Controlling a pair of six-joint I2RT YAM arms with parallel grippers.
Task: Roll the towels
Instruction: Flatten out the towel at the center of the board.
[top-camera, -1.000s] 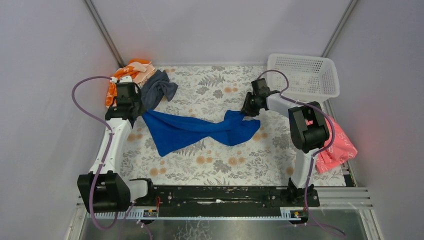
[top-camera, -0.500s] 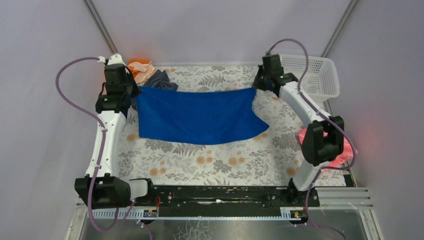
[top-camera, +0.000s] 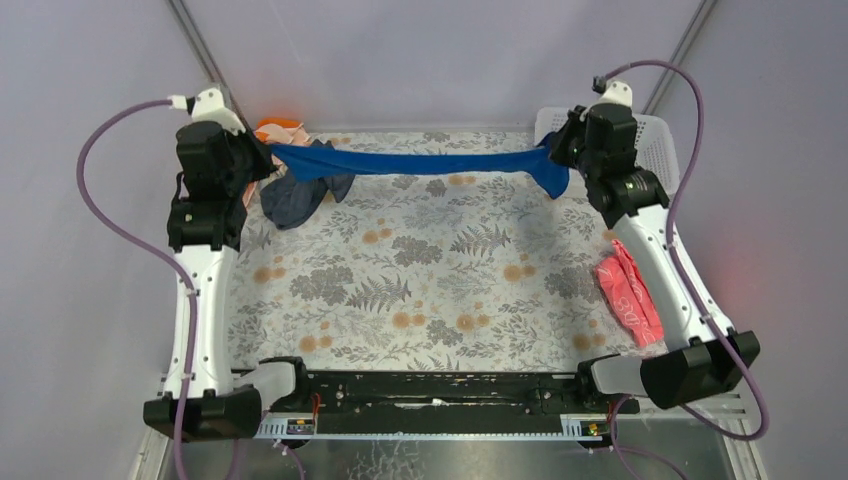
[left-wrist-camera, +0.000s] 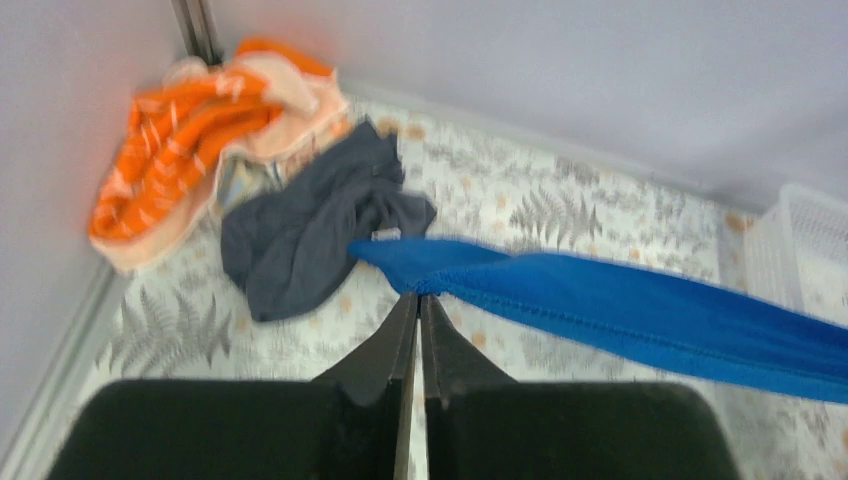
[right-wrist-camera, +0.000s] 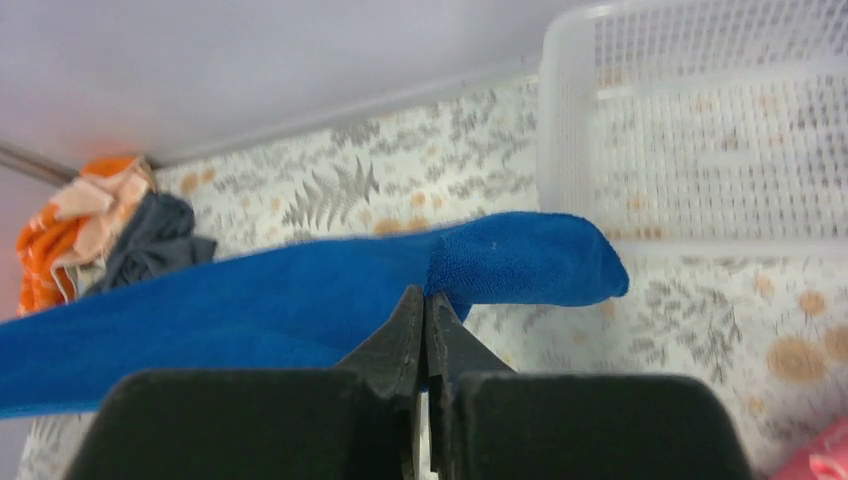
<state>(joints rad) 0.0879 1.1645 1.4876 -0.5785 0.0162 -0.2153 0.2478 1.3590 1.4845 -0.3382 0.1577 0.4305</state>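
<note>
We are holding the blue towel (top-camera: 420, 162) stretched taut above the far side of the counter (top-camera: 430, 300), our left gripper (left-wrist-camera: 418, 297) clamping 1 end and our right gripper (right-wrist-camera: 425, 293) clamping the other. The grey towel (top-camera: 293, 197) is lying crumpled beneath the left end.
</note>
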